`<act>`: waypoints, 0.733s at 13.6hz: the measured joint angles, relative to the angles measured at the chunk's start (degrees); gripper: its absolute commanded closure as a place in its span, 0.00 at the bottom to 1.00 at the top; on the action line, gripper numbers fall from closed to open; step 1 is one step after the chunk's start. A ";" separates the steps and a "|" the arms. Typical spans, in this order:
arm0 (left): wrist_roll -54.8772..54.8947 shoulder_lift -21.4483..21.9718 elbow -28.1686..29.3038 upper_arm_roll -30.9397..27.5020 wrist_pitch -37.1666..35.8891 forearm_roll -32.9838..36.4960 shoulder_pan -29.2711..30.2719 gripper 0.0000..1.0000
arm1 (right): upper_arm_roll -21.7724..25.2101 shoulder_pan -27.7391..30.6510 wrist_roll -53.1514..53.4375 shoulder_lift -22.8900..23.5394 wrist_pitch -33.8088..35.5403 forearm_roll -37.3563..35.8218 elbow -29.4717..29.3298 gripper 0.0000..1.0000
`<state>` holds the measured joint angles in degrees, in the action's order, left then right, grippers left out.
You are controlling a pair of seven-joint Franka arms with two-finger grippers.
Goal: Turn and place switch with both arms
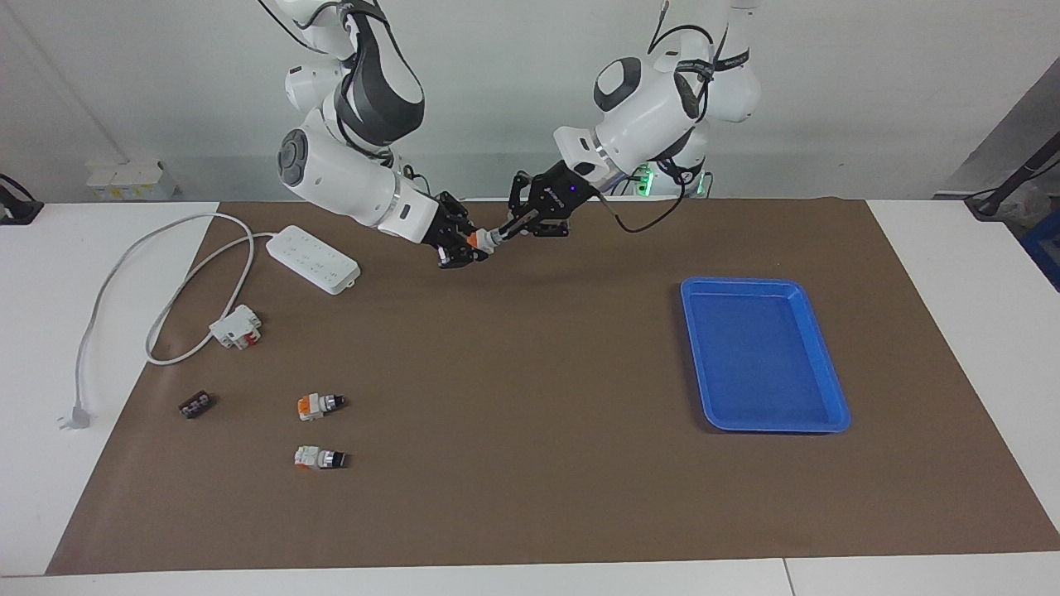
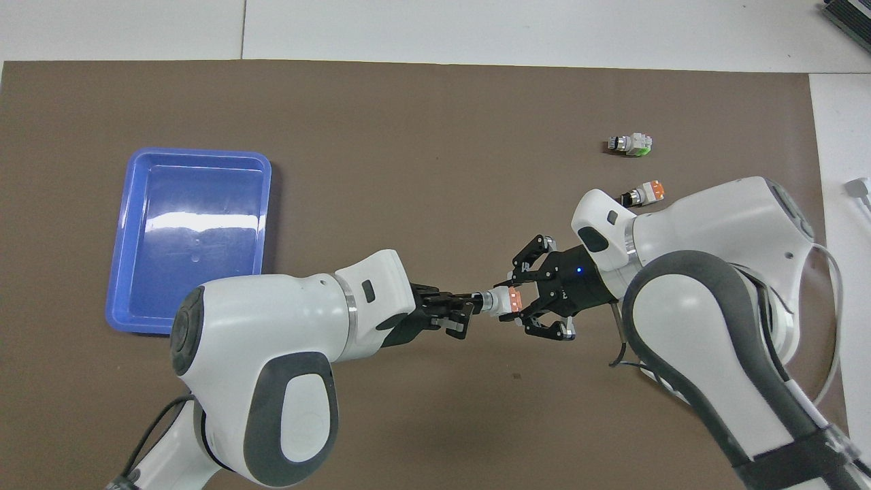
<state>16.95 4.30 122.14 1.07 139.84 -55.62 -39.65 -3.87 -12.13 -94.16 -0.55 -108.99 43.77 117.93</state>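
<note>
The switch (image 1: pixel 485 238), with an orange-and-white body and a black knob, hangs in the air between both grippers, over the mat close to the robots. My right gripper (image 1: pixel 469 243) is shut on its orange body. My left gripper (image 1: pixel 505 232) is shut on its knob end. The overhead view shows the same: the switch (image 2: pixel 501 301) lies level between the left gripper (image 2: pixel 473 303) and the right gripper (image 2: pixel 521 300). The knob itself is mostly hidden by the left fingers.
A blue tray (image 1: pixel 741 283) lies toward the left arm's end. Toward the right arm's end lie a like orange-and-white switch (image 1: pixel 319 405), a mostly white switch (image 1: pixel 320 457), a white-and-red block (image 1: pixel 236 327), a small black part (image 1: pixel 195 405) and a white power strip (image 1: pixel 313 259) with its cable.
</note>
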 measured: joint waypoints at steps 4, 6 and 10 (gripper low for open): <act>-12.43 0.04 -0.03 -0.04 0.01 -2.52 -0.06 1.00 | 0.08 0.28 0.00 -0.31 0.45 0.00 0.00 1.00; -19.12 0.04 -0.11 -0.07 0.02 -4.47 -0.07 1.00 | 0.14 0.51 0.00 -0.65 0.73 0.00 0.00 1.00; -32.94 0.03 -0.78 0.03 0.06 -4.64 -0.14 1.00 | 0.29 0.52 0.00 -1.08 0.88 0.00 -0.01 1.00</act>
<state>-15.99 4.33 121.36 1.10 139.90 -60.26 -39.79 -3.58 -11.61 -94.16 -1.63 -108.11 43.77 117.92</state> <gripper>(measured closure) 0.890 0.577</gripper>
